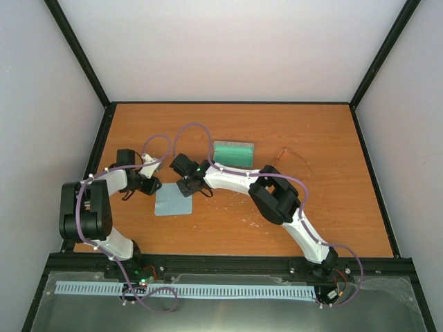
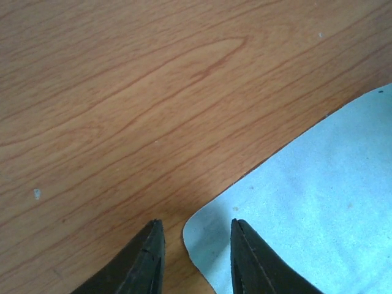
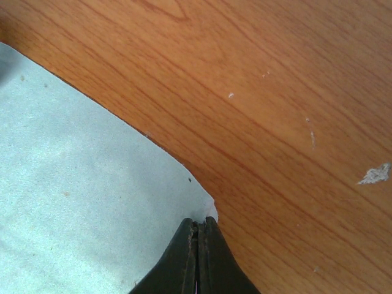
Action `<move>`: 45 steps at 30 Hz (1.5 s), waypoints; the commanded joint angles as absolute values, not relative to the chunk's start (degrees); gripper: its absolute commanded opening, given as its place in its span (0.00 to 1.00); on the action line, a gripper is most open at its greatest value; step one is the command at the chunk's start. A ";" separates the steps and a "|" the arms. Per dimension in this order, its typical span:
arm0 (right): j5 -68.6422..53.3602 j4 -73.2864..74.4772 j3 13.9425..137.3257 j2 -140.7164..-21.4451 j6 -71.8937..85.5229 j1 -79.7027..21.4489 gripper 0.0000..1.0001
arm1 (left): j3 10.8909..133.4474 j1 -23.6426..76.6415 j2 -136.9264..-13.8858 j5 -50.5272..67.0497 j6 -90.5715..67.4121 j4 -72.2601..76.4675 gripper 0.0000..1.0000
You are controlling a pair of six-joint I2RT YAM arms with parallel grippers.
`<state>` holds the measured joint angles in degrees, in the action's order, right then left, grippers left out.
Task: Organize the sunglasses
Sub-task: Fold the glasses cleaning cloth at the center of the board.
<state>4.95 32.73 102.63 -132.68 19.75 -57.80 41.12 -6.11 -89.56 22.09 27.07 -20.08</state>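
The thin reddish-brown sunglasses [image 1: 293, 156] lie on the table right of the grey box with green lining [image 1: 233, 153], far from both grippers. They do not show in either wrist view. The pale blue-grey cloth [image 1: 173, 201] lies flat in front of the box. My right gripper [image 3: 201, 219] is shut on the cloth's [image 3: 79, 202] far right corner; it also shows in the top view [image 1: 189, 185]. My left gripper [image 2: 196, 223] is open, its jaws straddling the cloth's [image 2: 318, 202] far left corner; it also shows in the top view [image 1: 154, 185].
The wooden table [image 1: 332, 207] is bounded by black frame posts and white walls. The right arm [image 1: 277, 197] stretches across the table's middle, in front of the box and the sunglasses.
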 commanded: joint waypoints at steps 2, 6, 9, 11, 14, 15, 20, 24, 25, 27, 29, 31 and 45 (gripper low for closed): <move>4.10 34.48 100.60 -132.48 19.99 -58.18 0.03 | 39.74 -5.40 -90.31 21.03 26.79 -20.74 0.28; 3.64 34.13 100.52 -132.36 20.41 -58.14 0.03 | 38.20 -5.36 -88.64 20.90 26.68 -20.72 0.20; 3.11 33.63 100.22 -132.12 20.67 -58.14 0.03 | 37.24 -5.29 -87.59 21.81 26.38 -20.77 0.16; 2.94 33.39 100.06 -131.97 20.71 -58.18 0.03 | 36.61 -5.25 -87.16 23.05 25.62 -20.81 0.14; 2.69 33.18 99.97 -132.05 20.62 -58.18 0.03 | 36.53 -5.02 -86.86 23.94 24.77 -21.35 0.08; 2.39 33.05 99.97 -132.07 20.52 -58.18 0.03 | 36.44 -5.01 -86.54 23.88 24.64 -21.27 0.07; 2.57 32.66 99.44 -131.72 20.24 -58.16 0.03 | 36.85 -5.01 -85.54 23.57 24.35 -20.83 0.01; 3.33 31.48 98.18 -130.55 20.14 -58.18 0.03 | 37.85 -5.01 -85.10 23.00 24.06 -20.64 0.00; 3.49 30.97 97.63 -130.07 19.92 -58.18 0.03 | 38.21 -5.01 -84.88 22.72 24.07 -20.50 0.01; 3.96 29.72 96.31 -129.24 19.60 -58.17 0.03 | 38.91 -5.02 -84.77 22.51 24.19 -20.23 0.01; 4.16 28.87 95.74 -128.70 19.17 -58.11 0.03 | 39.95 -4.96 -85.26 22.68 24.33 -20.14 0.01; 3.94 28.75 95.95 -128.67 19.09 -57.89 0.03 | 41.34 -4.98 -86.29 23.14 24.43 -20.23 0.00; 3.82 25.31 93.78 -126.28 18.35 -53.86 0.03 | 47.69 -5.01 -93.59 28.54 23.73 -19.86 0.01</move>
